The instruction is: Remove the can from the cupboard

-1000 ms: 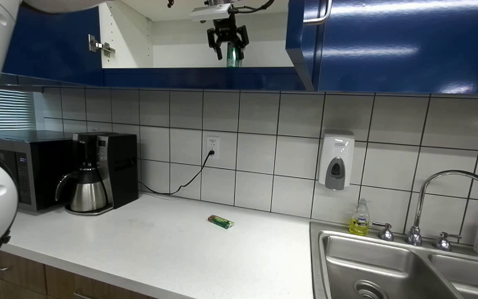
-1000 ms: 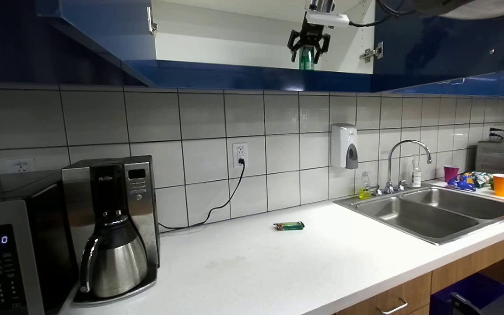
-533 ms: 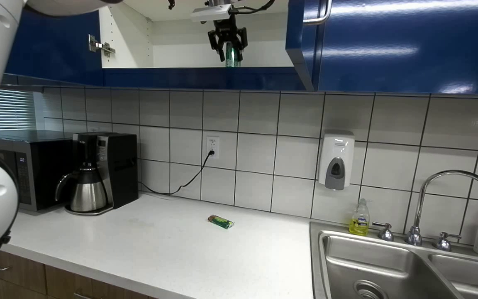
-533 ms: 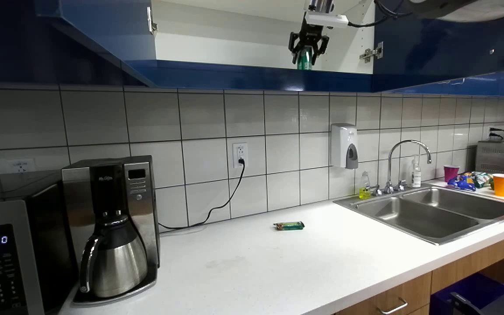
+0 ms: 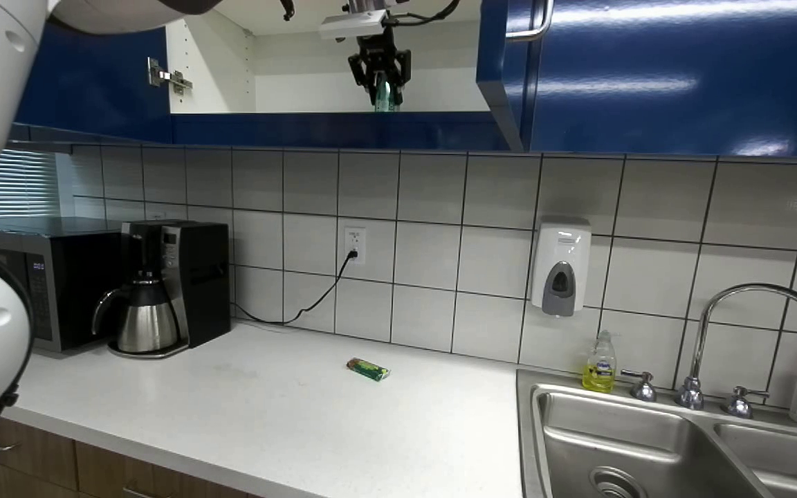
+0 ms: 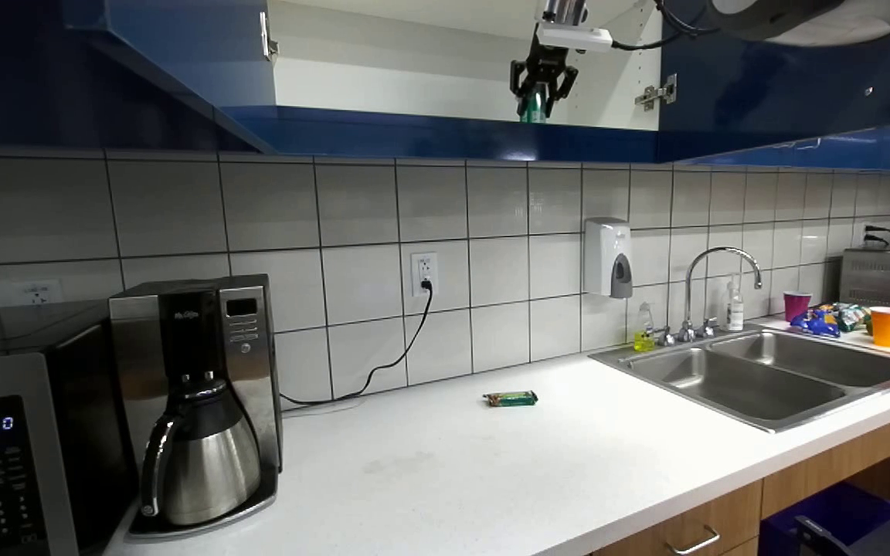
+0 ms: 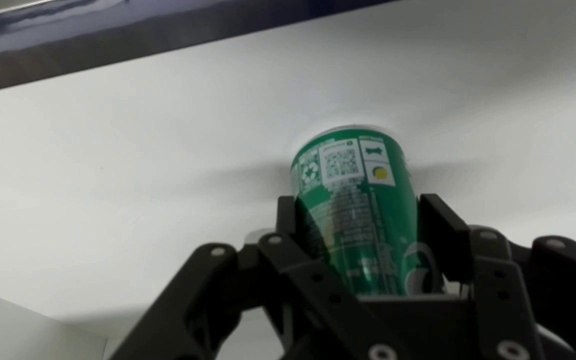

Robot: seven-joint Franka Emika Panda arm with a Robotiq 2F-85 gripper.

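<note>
The green can [image 7: 350, 165] is upright inside the cupboard, its lower end close to the white shelf [image 7: 118, 165] in the wrist view. My gripper [image 7: 357, 214] points down from above, with dark fingers pressed against both sides of the can. In both exterior views the can [image 5: 385, 98] shows just under the gripper [image 6: 537, 106], and the blue front ledge of the cupboard [image 6: 453, 139] hides its base. The can's top is tucked up between the fingers, out of sight.
A blue cupboard door [image 5: 499, 76] stands swung out beside the opening, and another [image 6: 785, 85] on the opposite side. Below, the white counter [image 5: 267, 415] carries a flat green packet [image 5: 368, 369], a coffee maker [image 6: 198, 386] and a sink [image 5: 606, 429] with a tall tap.
The jaws have come together from wide apart onto the can. The can has shifted slightly leftward in both exterior views, and the arm has moved a little.
</note>
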